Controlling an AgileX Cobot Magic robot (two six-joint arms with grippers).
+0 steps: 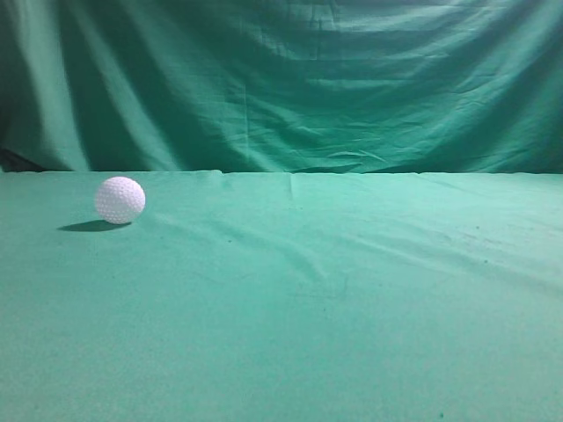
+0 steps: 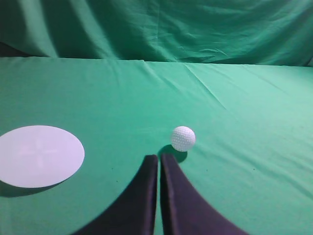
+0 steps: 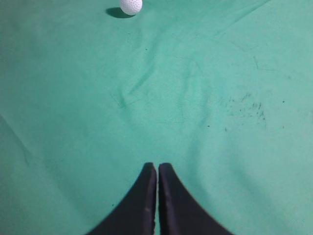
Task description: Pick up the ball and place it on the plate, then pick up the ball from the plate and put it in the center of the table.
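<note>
The jaws of both grippers are seen pressed together, with only a thin slit between the dark fingers and nothing held in either. The left gripper (image 2: 159, 157) is held raised above the table (image 2: 244, 122), back from the ball and well apart from it. The right gripper (image 3: 157, 166) is held over a bare stretch of cloth, well apart from the ball at the top edge of its view.

A draped green backdrop (image 1: 290, 83) is seen behind the table, which is covered in wrinkled green cloth marked by creases and a few faint dark specks in the right wrist view.

A flat white round plate (image 2: 39, 155) is seen lying on the cloth to the left of the left gripper, well apart from the ball; nothing is carried on it.

The ball (image 2: 183, 138), white and dimpled, is seen resting on the cloth at the left of the exterior view, a shadow being cast beside it.
</note>
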